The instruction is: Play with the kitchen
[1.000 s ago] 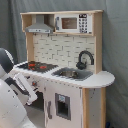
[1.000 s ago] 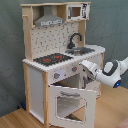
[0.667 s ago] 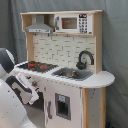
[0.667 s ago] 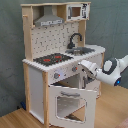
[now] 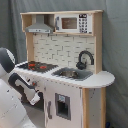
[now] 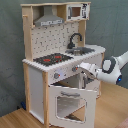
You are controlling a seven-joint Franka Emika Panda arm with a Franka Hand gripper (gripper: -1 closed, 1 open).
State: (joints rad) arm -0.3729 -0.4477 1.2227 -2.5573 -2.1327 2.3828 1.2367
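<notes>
The kitchen (image 5: 75, 50) (image 6: 40, 75) is a tall toy of light wood and white panels. It has a black-red stovetop (image 6: 52, 59), a black faucet (image 6: 75, 40), a sink (image 5: 72, 74) and a grey hood (image 5: 40, 26). Its windowed oven door (image 6: 70, 102) hangs half open, tilted out towards the front. In the second exterior view my white arm reaches in from the right, and my gripper (image 6: 83, 68) is at the kitchen's front panel, just above the open door's top edge. In the first exterior view my gripper (image 5: 35, 96) sits low at the left, below the stovetop.
A toy microwave (image 5: 72, 22) sits on the top shelf beside the hood. The kitchen stands on a wooden floor (image 6: 15, 117) against a grey curtain (image 5: 117, 50). My arm's white body (image 5: 7, 100) fills the first exterior view's lower left.
My gripper has moved towards the kitchen's front, leftwards in the second exterior view. The oven door stays half open.
</notes>
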